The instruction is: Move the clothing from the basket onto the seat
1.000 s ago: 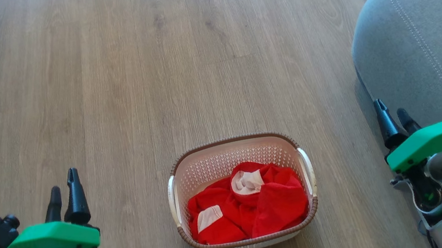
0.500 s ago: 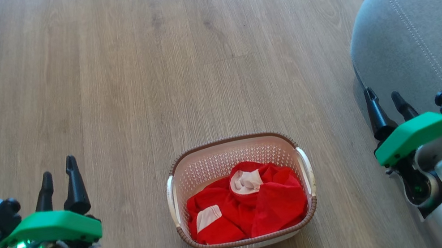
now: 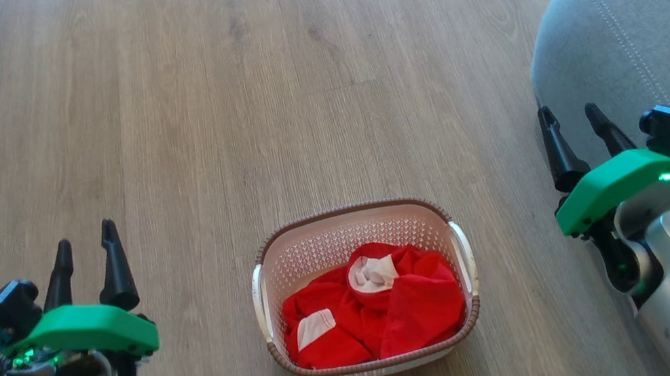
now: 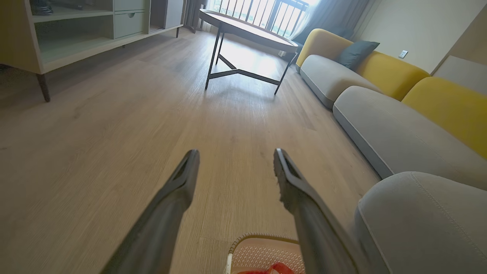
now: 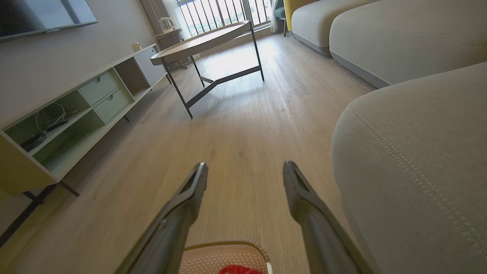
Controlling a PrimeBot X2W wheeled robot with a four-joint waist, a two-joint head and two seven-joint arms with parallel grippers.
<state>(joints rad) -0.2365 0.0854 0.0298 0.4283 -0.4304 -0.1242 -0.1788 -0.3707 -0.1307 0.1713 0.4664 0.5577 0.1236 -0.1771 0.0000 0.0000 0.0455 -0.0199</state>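
Wood floor (image 3: 289, 86); head view's clothing (image 3: 399, 314), wrist views' table (image 4: 247, 32); left gripper (image 3: 85, 234), right gripper (image 3: 566, 108) spread.

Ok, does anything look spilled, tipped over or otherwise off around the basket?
Nothing stands out. The basket sits upright on the floor, the red clothing bunched inside it with none over the rim. The grey seat beside it looks undamaged. The left hand and right hand are open and hold nothing.

The left gripper (image 3: 84, 233) hovers left of the basket (image 3: 346, 211) and the right gripper (image 3: 566, 108) right of it, both with fingers spread wide and holding nothing.
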